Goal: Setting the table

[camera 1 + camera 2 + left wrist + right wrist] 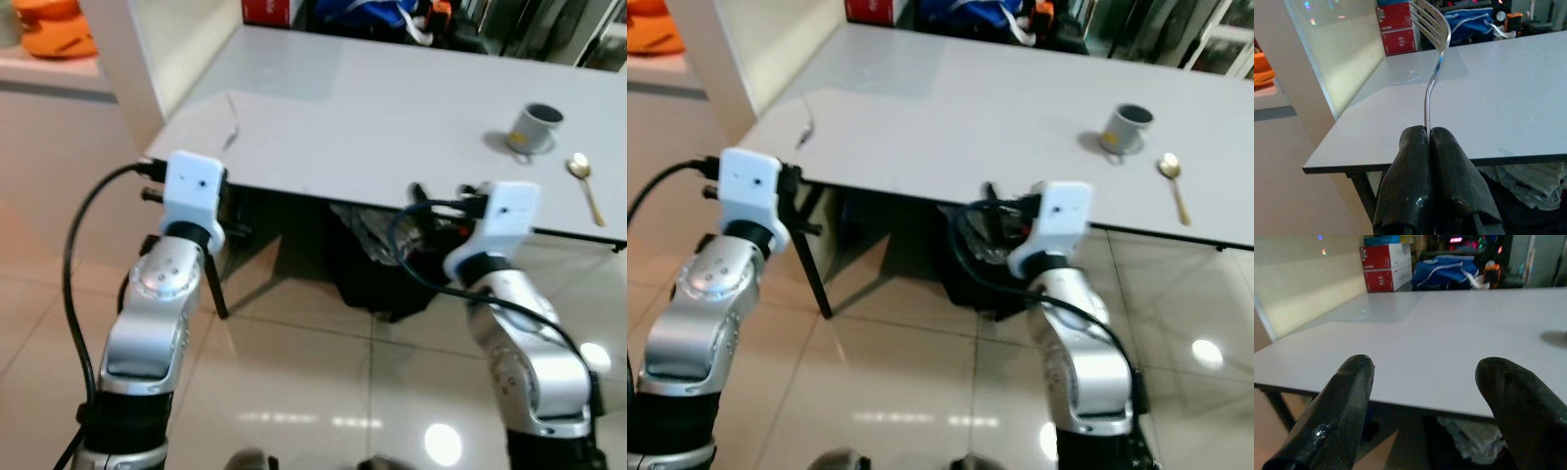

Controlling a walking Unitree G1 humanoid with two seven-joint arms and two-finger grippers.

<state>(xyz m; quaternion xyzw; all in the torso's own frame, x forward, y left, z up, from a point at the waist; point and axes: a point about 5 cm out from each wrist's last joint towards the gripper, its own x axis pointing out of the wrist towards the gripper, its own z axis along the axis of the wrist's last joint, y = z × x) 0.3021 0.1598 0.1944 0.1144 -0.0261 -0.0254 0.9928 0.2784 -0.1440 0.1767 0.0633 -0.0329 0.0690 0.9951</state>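
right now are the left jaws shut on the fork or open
Shut on the fork: the left gripper pinches its handle, tines upward, over the table edge.

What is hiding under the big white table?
Under the table sits a dark bag or bin with crumpled grey stuff in it, plus a black table leg on the tiled floor. The tabletop covers whatever lies further back.
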